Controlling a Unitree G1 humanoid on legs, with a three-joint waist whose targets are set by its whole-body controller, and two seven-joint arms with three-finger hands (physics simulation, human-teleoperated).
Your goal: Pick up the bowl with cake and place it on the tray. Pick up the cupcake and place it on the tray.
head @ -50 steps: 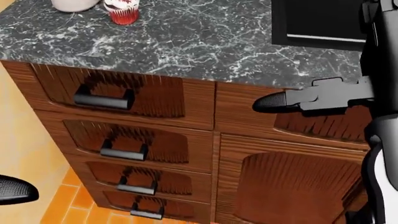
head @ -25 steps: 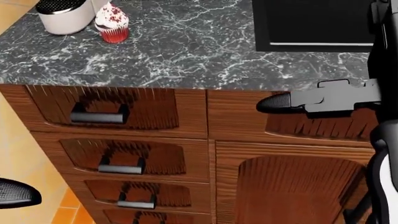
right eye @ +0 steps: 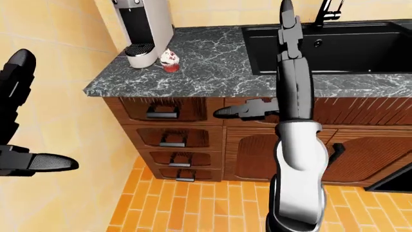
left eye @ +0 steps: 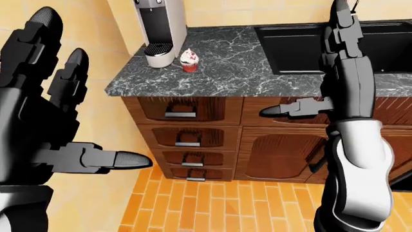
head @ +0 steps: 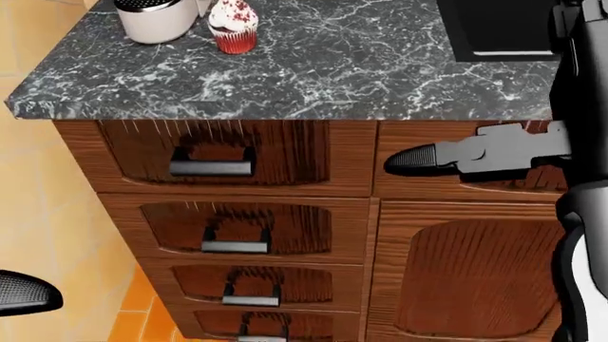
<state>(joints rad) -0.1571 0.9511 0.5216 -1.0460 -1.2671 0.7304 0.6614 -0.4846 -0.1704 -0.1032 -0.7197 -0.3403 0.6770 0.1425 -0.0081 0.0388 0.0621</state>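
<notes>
The cupcake, red-cased and white-frosted, is seen upper left on the marbled worktop. The eye views show the black sink and the left hand and right hand, fingers spread, empty.

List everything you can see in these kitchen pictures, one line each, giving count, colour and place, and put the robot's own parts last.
Cupcake: one, red case with white icing, on the counter beside the coffee machine.
Coffee machine: one, silver and black, counter's left end.
Counter: one, dark grey marble.
Sink: one, black, set in the counter at right.
Faucet: one, dark, above the sink.
Drawers: a stack, brown wood with dark handles, under the counter.
Floor: orange tiles.
Left hand: black, open, left-eye view's left.
Right hand: black, open, raised at right.
</notes>
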